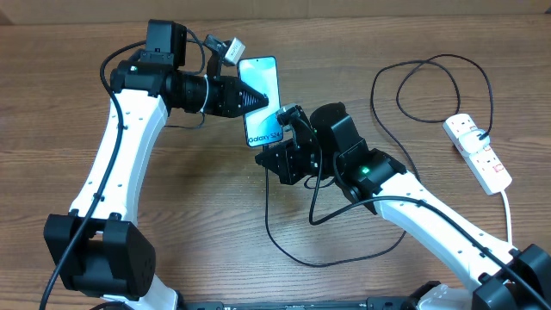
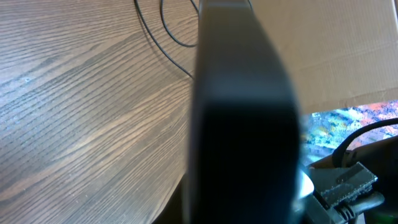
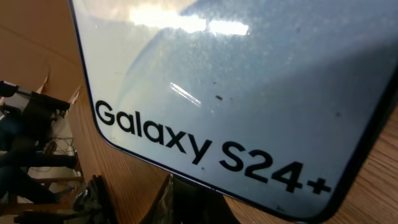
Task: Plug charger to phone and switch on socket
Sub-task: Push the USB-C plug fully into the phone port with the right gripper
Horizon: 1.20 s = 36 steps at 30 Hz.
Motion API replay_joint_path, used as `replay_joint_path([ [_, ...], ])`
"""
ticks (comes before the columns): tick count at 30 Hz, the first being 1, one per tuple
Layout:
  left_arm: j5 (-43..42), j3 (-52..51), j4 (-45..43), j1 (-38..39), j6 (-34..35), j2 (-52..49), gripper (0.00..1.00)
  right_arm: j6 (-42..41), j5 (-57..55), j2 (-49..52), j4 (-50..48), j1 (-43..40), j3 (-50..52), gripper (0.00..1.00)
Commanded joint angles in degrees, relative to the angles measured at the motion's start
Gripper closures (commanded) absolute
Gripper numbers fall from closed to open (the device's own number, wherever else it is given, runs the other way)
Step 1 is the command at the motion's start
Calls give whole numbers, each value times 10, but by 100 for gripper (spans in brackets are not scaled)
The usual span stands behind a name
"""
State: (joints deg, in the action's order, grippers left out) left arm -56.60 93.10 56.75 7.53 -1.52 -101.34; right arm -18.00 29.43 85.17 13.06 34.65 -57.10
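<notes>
**Two arms close on phone as charging job reaches the plug-in step**

The left gripper (image 1: 256, 96) pinches the phone (image 1: 261, 96) by its long side, fingers pressed together on it, with the screen facing up over the wooden table (image 1: 215, 198). Its own wrist camera shows the phone (image 2: 242, 124) only as a dark, blurred slab seen edge-on. The right gripper (image 1: 290, 114) sits just beside the phone's lettered end. It is so close that its camera is filled with the screen (image 3: 249, 93) and the words "Galaxy S24+". Those fingers are clamped on the plug. The charger (image 1: 430, 58), a thin black cable, loops over the table to the right of the phone in the overhead view. It runs to the socket (image 1: 480, 151), which lies well apart from the phone on that same side. The step in hand looks to be mating plug and phone, not yet visibly done. The next move calls for lining the plug up square with the port at the lettered end. It then calls for pushing straight in while the left arm braces the phone. After that, the socket's switch is left to press.
</notes>
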Motion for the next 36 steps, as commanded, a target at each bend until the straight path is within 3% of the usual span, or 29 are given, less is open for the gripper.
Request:
replay_joint_path([
  [1,-41,-1,33,24,-4,4,96,1,-76,-2,-27,-10,-59,96],
  [13,-41,-1,52,24,-18,4,96,9,-75,-2,-21,-10,-80,96],
  [20,-27,-1,34,20,-14,4,96,9,-70,-3,42,-10,-80,94],
  [27,19,-1,31,19,4,4,95,9,-43,-19,68,-10,-80,63],
  [36,97,-1,30,27,34,3,95,9,-48,-68,94,-15,-80,36],
])
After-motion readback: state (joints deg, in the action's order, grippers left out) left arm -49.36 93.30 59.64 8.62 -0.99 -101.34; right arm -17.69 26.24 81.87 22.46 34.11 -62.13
